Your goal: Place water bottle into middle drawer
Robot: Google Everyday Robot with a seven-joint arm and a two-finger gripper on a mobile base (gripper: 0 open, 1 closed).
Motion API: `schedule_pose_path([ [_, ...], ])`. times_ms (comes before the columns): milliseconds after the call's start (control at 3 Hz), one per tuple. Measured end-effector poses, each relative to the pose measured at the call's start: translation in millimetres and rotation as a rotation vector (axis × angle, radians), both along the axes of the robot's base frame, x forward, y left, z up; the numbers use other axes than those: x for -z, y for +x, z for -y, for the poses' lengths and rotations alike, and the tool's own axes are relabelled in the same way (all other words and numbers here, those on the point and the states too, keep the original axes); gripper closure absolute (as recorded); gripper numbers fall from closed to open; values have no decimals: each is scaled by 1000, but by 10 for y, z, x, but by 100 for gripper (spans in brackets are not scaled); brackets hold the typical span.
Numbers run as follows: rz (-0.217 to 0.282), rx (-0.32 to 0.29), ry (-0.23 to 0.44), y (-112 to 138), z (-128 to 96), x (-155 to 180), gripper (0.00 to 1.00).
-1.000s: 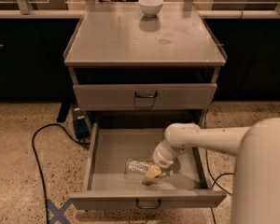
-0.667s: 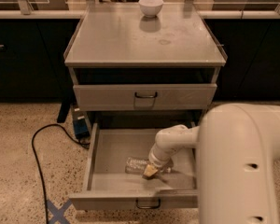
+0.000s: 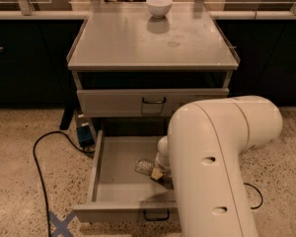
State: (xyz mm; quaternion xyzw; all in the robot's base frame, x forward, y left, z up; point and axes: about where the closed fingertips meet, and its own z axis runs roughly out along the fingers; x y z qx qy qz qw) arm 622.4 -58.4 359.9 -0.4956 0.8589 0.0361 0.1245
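Note:
The water bottle (image 3: 144, 166), clear crinkled plastic, lies on its side on the floor of the middle drawer (image 3: 108, 179). That drawer is pulled out wide below the cabinet, and its dark wire handle (image 3: 155, 215) shows on the front. My gripper (image 3: 159, 174) is down inside the drawer at the bottle's right end and touches it. My big white arm (image 3: 217, 167) fills the lower right and hides the drawer's right half.
A white round bowl (image 3: 159, 6) stands at the back of the cabinet top (image 3: 153, 43). A closed drawer front (image 3: 153, 102) sits above the open drawer. A black cable (image 3: 44, 152) and a blue box (image 3: 84, 132) lie on the speckled floor at the left.
My arm has swung nearer the camera and now covers much more of the drawer's right side. The bottle lies in about the same spot in the drawer, with the gripper still at it.

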Motion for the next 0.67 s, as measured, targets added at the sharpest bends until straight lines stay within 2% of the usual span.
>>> schedule_pose_path([
  [333,-2,2,1,-7,1,1,100],
  [667,-46,56,51,15,96,115,100],
])
